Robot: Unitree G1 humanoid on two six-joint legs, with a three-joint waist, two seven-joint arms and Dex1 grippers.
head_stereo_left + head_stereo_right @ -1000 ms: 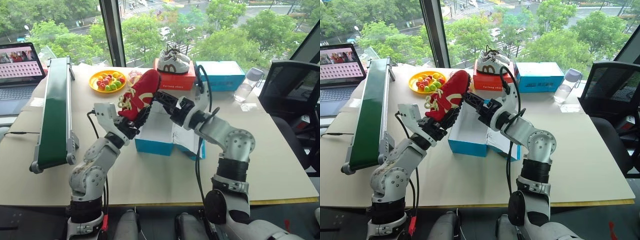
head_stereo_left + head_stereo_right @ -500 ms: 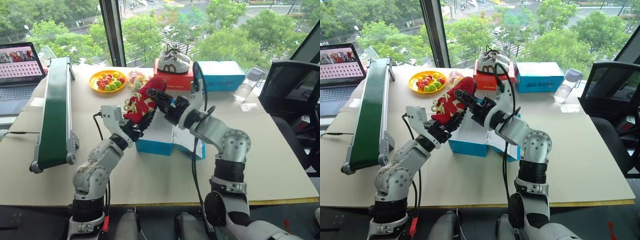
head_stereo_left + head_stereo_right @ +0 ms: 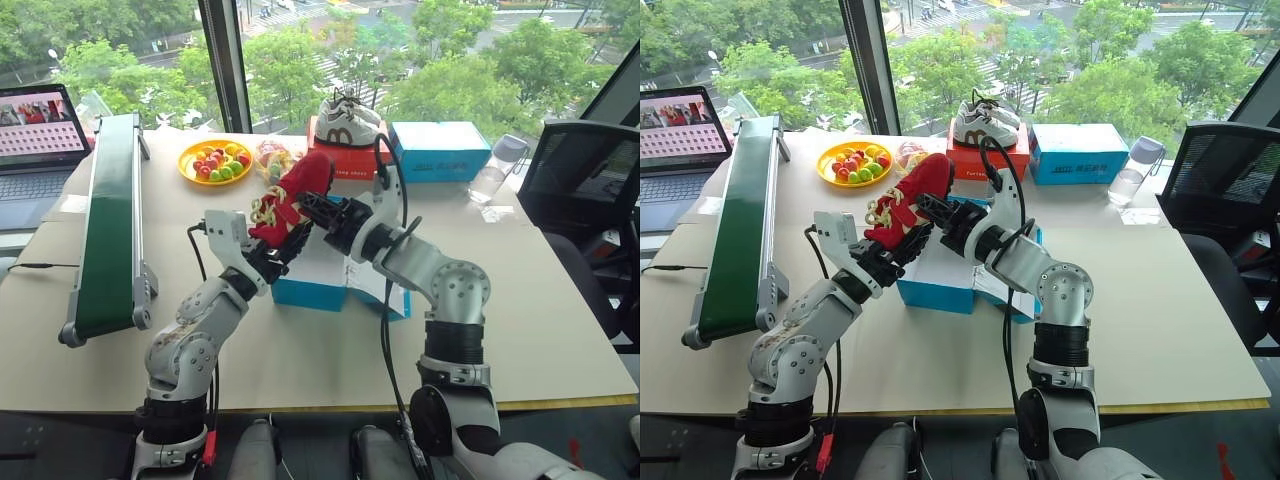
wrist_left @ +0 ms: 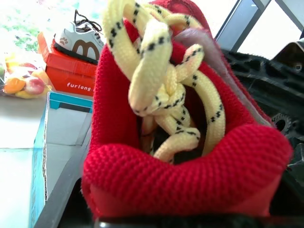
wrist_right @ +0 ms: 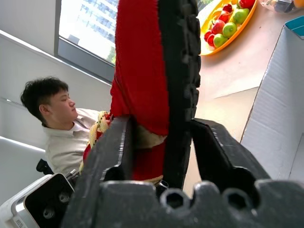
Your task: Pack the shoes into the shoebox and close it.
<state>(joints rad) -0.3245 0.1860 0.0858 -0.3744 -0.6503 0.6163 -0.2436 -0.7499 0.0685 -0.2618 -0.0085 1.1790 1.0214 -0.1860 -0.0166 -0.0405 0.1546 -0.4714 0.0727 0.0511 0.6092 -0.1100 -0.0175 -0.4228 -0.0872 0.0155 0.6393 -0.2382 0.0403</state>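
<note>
Knit red shoe (image 4: 190, 180); apparently matt cardboard shoebox (image 3: 310, 290).

Beneath the fingers (image 5: 118, 152) of the right gripper (image 3: 312, 208), we see the shoebox (image 3: 310, 285) only in part, its inside hidden by the red shoe (image 3: 292, 195) and both arms. We can tell where the left gripper (image 3: 272, 252) meets the shoe, since its fingers show on either side of the heel. The second shoe is out of our sight. The lettering on the red box (image 3: 352, 160) beyond the fingers reads "furlong". The laptop (image 3: 38, 130) is cut off by the picture's edge.
</note>
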